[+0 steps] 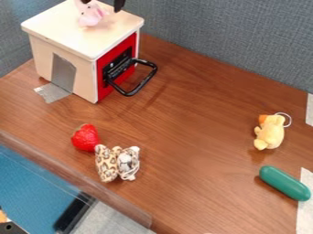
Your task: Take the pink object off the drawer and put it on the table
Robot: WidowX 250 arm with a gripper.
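Sitting on top of the drawer (59, 28), pink object (92, 16) at 11 o'clock in the view, near the lid's back edge. Task looks barely begun: approach about done, I'd say; grasp, lift, carry and set-down all left. Tool (102, 4) at the top edge, 11 o'clock, tips spread wide, no grip made. Object lies at 7 o'clock from the tool's midpoint, very near; one tip right by its upper part, the other just beside it with a small gap. Can't tell if the near tip touches. Next probably: centre, lower a bit, close, lift clear of the lid.

Target surface (189, 119) spreads from the drawer toward 4 o'clock. Black handle (142, 85) juts out at the drawer's 4 o'clock side; could snag a low carry. Farther out: strawberry (85, 137) at 8, leopard-print toy (106, 163) at 7, yellow plush (271, 133) between 3 and 4, green capsule-shaped thing (285, 183) at 4.
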